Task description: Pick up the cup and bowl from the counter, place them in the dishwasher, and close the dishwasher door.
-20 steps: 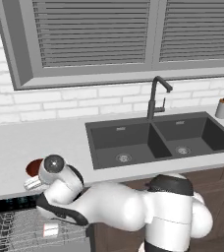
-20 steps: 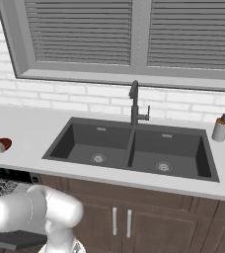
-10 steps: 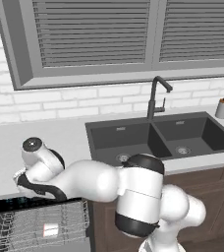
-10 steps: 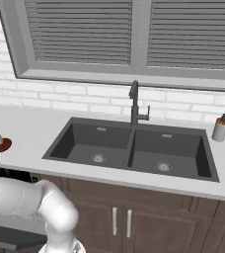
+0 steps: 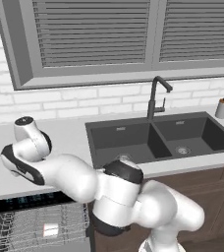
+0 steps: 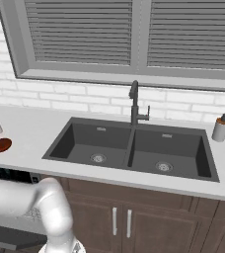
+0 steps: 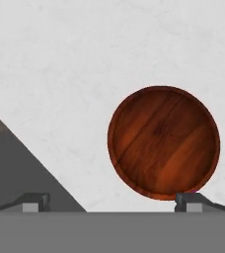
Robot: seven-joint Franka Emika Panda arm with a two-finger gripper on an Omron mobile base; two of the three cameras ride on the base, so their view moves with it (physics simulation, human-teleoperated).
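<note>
No readable text, label, brand, number or sign anywhere. Bowl ahead of the hand: plain wood grain, unmarked. Counter under the hand: bare, no print. Soap dispenser far off to the hand's side: no legible label. Dishwasher control strip below the hand: lights too small to read.

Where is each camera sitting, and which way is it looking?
Left base view: behind the arm on its left, looking forward and down at the counter, sink and open dishwasher; the white arm crosses it.
Right base view: behind on the right, same counter; the arm's elbow shows low left.
Hand view: on the hand, looking down at the bowl; open gripper.
Shared: bowl, sink.
</note>
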